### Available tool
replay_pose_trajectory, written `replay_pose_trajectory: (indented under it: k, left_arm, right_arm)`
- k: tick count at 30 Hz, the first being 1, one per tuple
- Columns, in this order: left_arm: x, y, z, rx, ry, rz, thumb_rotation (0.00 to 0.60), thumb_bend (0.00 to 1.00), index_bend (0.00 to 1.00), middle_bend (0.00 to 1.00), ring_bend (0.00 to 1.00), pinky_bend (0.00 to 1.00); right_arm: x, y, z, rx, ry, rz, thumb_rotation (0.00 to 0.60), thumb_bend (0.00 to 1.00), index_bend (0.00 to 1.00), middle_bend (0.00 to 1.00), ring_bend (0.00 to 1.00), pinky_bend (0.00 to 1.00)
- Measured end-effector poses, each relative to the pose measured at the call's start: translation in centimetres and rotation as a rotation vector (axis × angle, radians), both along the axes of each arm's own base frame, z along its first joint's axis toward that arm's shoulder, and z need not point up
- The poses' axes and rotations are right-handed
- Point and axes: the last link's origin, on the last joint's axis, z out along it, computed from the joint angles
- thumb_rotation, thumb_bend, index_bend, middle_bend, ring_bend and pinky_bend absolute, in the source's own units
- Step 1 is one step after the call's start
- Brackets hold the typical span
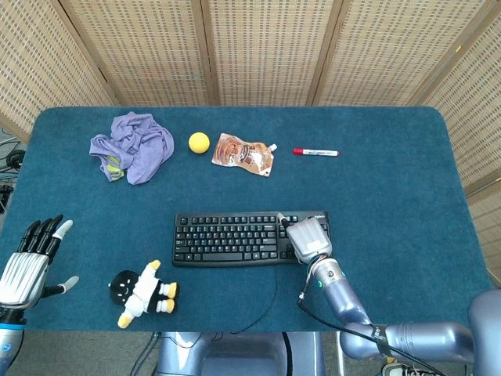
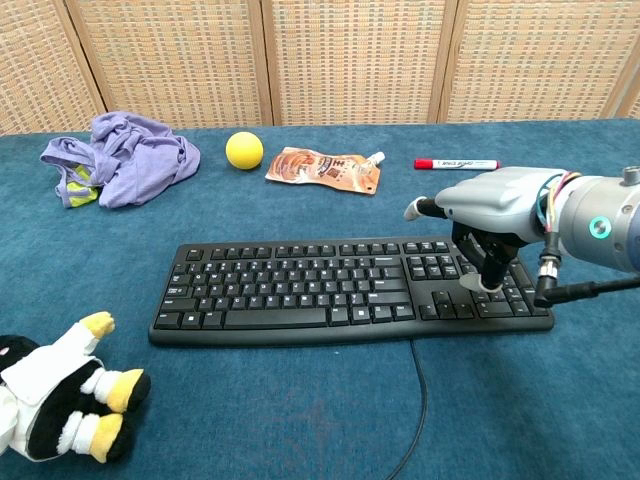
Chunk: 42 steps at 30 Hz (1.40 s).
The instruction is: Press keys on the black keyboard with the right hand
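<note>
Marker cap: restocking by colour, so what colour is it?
Red cap on the marker; clearest in chest view.

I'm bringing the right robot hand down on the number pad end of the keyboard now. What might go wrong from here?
1. The right robot hand is half open over the right end of the black keyboard, so it may press several keys at once.
2. That end is hidden beneath the hand in the head view, so judge contact from the chest view.
3. A hard push might slide the keyboard; its cable lies slack.

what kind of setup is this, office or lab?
Probably a lab test bench: a table covered in blue felt, woven folding screens behind it, and unrelated props, including a black keyboard, plush penguin and yellow ball.
</note>
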Motion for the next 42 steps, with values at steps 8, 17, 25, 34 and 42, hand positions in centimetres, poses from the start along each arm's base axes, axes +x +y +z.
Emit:
replay_pose_trajectory:
  k: [8, 17, 25, 34, 42]
  left_arm:
    - [-0.1, 0.1, 0.0, -0.004, -0.002, 0.005, 0.600, 0.04, 0.00, 0.00, 0.00, 0.00]
    - [-0.2, 0.2, -0.1, -0.008, -0.002, 0.012, 0.600, 0.04, 0.00, 0.00, 0.00, 0.00]
    - [-0.4, 0.4, -0.1, -0.009, -0.001, 0.021, 0.600, 0.04, 0.00, 0.00, 0.00, 0.00]
    - [-0.5, 0.5, -0.2, -0.013, 0.001, 0.026, 0.600, 0.04, 0.00, 0.00, 0.00, 0.00]
    - [-0.4, 0.5, -0.3, -0.016, 0.003, 0.024, 0.600, 0.04, 0.00, 0.00, 0.00, 0.00]
  right_arm:
    - [0.4, -0.4, -0.6, 0.024, 0.027, -0.014, 0.600, 0.44, 0.02, 0.67, 0.60, 0.40]
    - [0.8, -1.0, -1.2, 0.041, 0.058, -0.021, 0.600, 0.47, 0.02, 0.67, 0.60, 0.40]
    - [1.0, -1.8, -1.8, 0.050, 0.085, -0.033, 0.600, 0.54, 0.03, 0.68, 0.60, 0.41]
    - [0.7, -2.1, -2.2, 0.064, 0.111, -0.044, 0.600, 0.75, 0.04, 0.69, 0.61, 0.41]
    - [1.0, -2.1, -2.1, 0.064, 0.114, -0.042, 0.600, 0.76, 0.04, 0.69, 0.61, 0.42]
